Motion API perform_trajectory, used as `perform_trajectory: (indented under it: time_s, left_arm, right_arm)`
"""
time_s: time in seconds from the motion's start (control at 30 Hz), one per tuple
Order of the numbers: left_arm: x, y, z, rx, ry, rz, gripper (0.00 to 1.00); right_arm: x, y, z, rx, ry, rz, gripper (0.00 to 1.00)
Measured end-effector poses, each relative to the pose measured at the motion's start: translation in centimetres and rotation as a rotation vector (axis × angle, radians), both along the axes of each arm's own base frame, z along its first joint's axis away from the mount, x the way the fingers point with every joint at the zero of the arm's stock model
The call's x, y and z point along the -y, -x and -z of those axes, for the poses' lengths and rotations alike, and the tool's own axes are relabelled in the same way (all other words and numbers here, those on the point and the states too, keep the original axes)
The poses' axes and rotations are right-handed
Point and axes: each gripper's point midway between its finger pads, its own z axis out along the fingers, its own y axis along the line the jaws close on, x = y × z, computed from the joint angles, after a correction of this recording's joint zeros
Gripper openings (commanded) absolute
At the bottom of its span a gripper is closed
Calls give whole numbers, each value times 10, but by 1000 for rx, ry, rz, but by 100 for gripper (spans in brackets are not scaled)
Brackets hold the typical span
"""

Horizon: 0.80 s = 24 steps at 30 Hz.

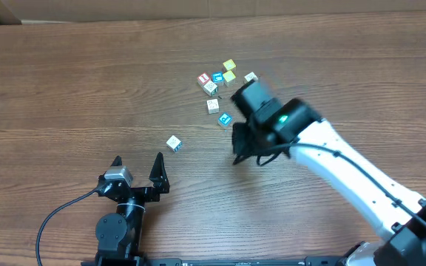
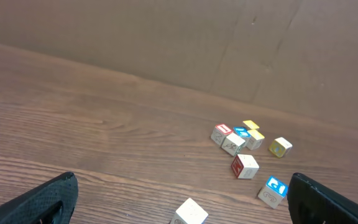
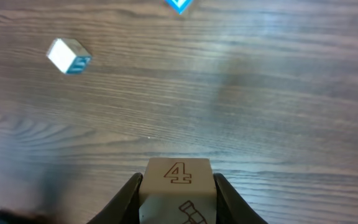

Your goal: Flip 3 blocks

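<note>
We see our right claw (image 3: 178,200) narrowed onto a pale wooden cube engraved with a 4 (image 3: 178,175), bottom centre of the wrist frame. Our left claw (image 1: 138,161) gapes wide and empty, lower left overhead. The blue-and-white-faced wooden cube (image 1: 225,119) lies mid-frame.

A lone block (image 1: 173,142) lies on the table (image 1: 50,89), left of the cluster (image 1: 214,85).

— Where can I pass?
— The left half of the table (image 1: 58,81) is bare wood. Near my wide-open left pincer (image 1: 137,159) only the lone cube (image 1: 173,142) stands, just up-right of it.
— Upper centre?
— Crowded by the cluster of cubes (image 1: 217,80). My right arm (image 1: 346,166) bars the lower right, with the right pincer (image 3: 178,186) clamped on the numbered block (image 3: 178,174).
</note>
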Motion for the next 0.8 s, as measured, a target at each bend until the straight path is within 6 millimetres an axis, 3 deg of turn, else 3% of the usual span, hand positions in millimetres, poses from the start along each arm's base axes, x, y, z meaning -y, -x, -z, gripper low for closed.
perform_trajectory:
  time_s: [0.33,0.47,0.8]
  left_arm:
    - [0,0,0,0,0,0,99]
    - [0,0,0,0,0,0,100]
    - [0,0,0,0,0,0,100]
  right_arm:
    - [-28,25,66,46,-16,43,20]
    - [-32,31,92,63,-50,71,15]
    - [-28,30,117,53,-37,128,13]
